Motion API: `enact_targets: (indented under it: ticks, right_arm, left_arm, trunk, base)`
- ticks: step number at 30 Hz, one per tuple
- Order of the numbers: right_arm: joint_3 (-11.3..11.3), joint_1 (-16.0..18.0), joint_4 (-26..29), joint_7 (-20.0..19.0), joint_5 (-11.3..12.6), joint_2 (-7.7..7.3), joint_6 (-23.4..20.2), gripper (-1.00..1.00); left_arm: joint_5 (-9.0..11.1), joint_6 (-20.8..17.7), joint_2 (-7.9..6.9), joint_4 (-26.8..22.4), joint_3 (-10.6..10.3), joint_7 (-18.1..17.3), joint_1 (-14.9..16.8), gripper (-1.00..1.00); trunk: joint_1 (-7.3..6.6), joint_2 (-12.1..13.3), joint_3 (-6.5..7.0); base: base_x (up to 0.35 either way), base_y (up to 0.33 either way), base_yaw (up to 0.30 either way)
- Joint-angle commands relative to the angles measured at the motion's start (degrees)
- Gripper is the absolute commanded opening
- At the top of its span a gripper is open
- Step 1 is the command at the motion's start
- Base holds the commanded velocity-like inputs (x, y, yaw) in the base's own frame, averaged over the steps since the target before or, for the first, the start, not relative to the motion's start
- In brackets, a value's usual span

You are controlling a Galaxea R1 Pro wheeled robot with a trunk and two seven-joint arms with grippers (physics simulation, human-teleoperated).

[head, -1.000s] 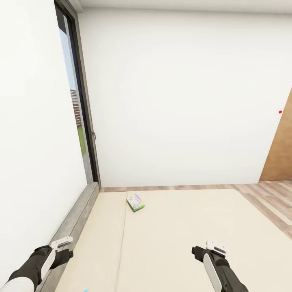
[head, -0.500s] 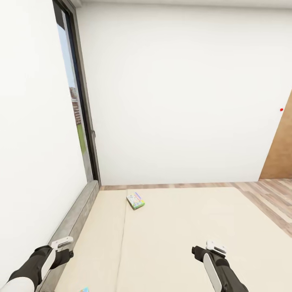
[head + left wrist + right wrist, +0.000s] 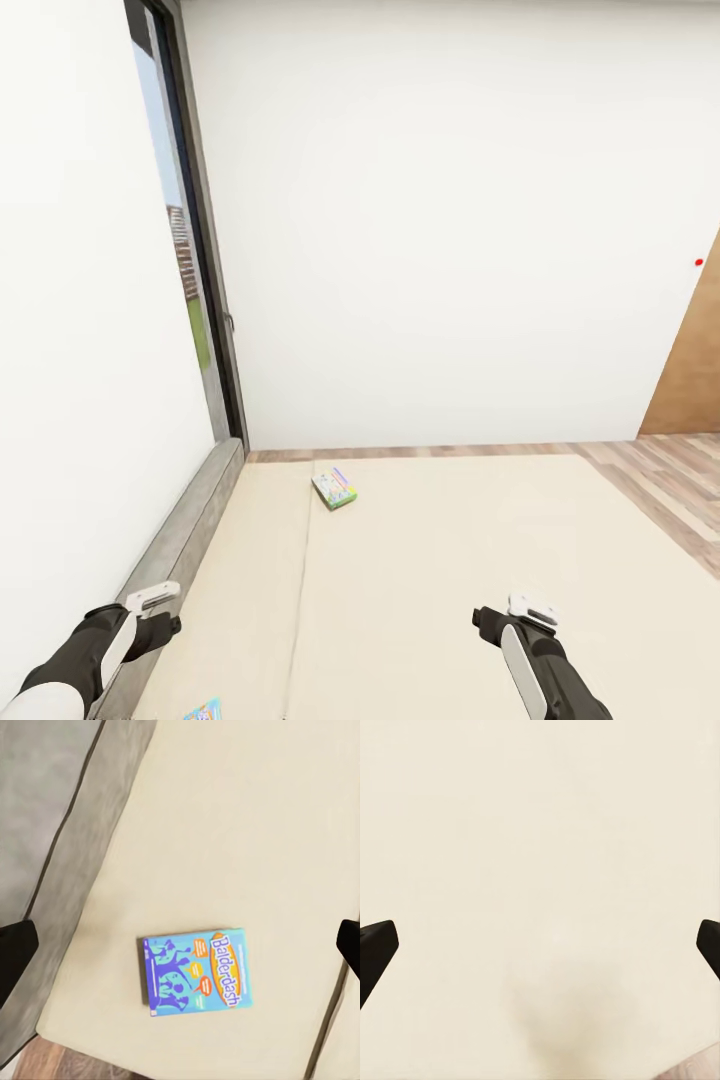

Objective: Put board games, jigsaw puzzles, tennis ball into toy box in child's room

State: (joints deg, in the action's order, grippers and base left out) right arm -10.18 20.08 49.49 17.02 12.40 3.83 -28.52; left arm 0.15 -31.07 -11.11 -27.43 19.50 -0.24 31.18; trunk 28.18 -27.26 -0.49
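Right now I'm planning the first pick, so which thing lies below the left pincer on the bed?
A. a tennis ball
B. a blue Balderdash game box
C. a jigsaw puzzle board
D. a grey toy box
B: the left wrist view shows the blue Balderdash box flat on the beige mattress.

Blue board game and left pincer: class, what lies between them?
Nothing. In the left wrist view, only bare beige mattress lies between the open left pincer and the blue board game flat below it.
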Motion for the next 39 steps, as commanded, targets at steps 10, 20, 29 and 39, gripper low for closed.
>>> enact_targets:
  ticks: [10,20,29,39]
  right_arm:
    - [-0.04,0.03,0.00,0.38,0.61,0.03,-0.05,1.00]
    - [-0.03,-0.01,-0.01,0.36,0.54,0.04,-0.04,1.00]
    - [-0.02,0.00,-0.01,0.38,0.53,0.04,0.08,1.00]
    - [-0.02,-0.03,0.03,0.38,0.44,0.04,0.13,1.00]
  left_arm:
    - [0.03,-0.26,0.27,-0.08,0.19,-0.03,0.02,1.00]
    - [-0.33,0.06,2.57,-0.08,-0.11,0.28,0.02,1.00]
    - [-0.40,0.11,4.13,-0.08,-0.21,0.57,0.02,1.00]
    - [-0.42,1.08,5.88,-0.17,-0.22,0.76,0.02,1.00]
  trunk:
    - [0.02,-0.07,-0.98]
    - [0.02,-0.07,-1.91]
    - [0.02,-0.07,-2.74]
    - [0.02,-0.07,-3.67]
  base:
    - [0.000,0.000,0.000]
    - [0.000,0.000,0.000]
    - [0.000,0.000,0.000]
    - [0.000,0.000,0.000]
